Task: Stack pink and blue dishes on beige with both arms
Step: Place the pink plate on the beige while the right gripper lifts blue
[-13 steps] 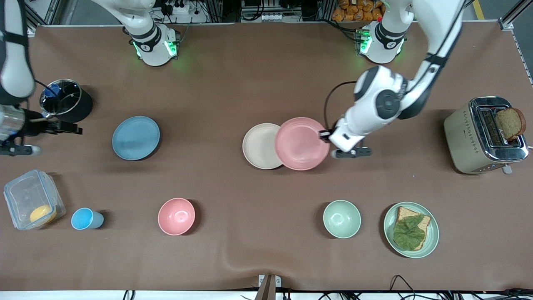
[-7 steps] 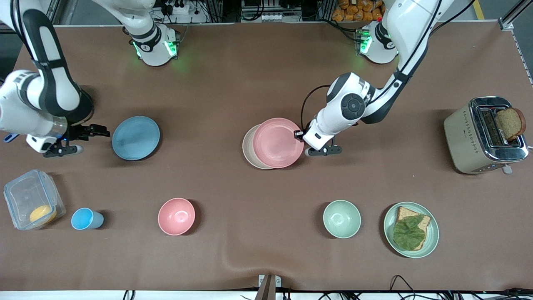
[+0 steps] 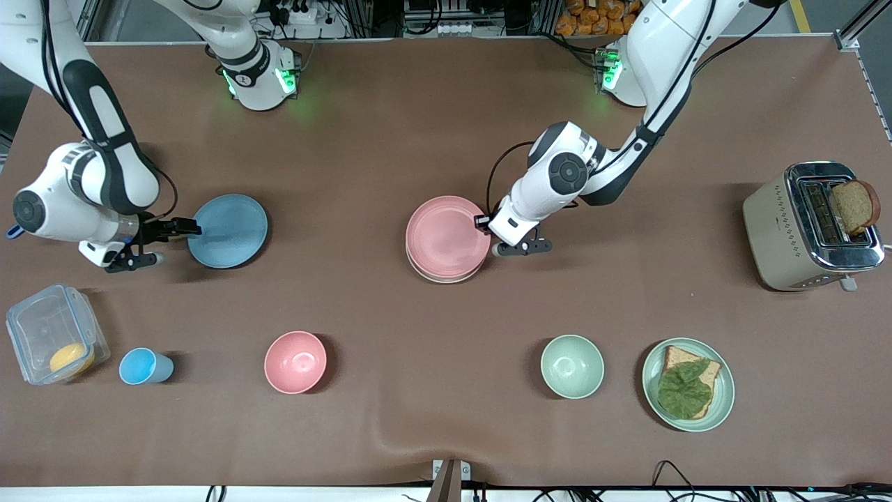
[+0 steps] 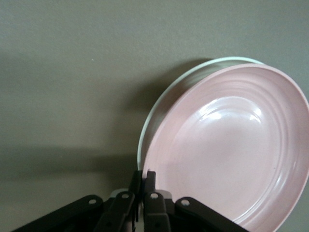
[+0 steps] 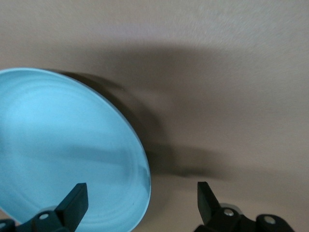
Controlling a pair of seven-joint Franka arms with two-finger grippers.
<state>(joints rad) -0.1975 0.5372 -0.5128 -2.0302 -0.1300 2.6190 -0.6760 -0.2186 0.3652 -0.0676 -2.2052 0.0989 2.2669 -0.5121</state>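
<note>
The pink plate (image 3: 448,237) lies over the beige plate (image 3: 446,279) and covers nearly all of it. Only a thin beige crescent shows at the side nearer the front camera. My left gripper (image 3: 482,223) is shut on the pink plate's rim at the left arm's end. In the left wrist view the fingers (image 4: 144,175) pinch that rim, with the pink plate (image 4: 231,150) slightly tilted above the beige rim (image 4: 193,77). The blue plate (image 3: 228,231) lies flat toward the right arm's end. My right gripper (image 3: 185,227) is open at its rim, which sits between the spread fingers (image 5: 140,192) beside the blue plate (image 5: 63,150).
Nearer the front camera stand a clear box (image 3: 54,341) with an orange item, a blue cup (image 3: 143,367), a pink bowl (image 3: 295,362), a green bowl (image 3: 572,366) and a green plate (image 3: 725,390) with bread and a leaf. A toaster (image 3: 812,226) holds a slice at the left arm's end.
The left gripper carried the pink plate toward the right arm's end until it covered the beige plate. The right arm swung in and brought its open gripper to the blue plate's rim.
</note>
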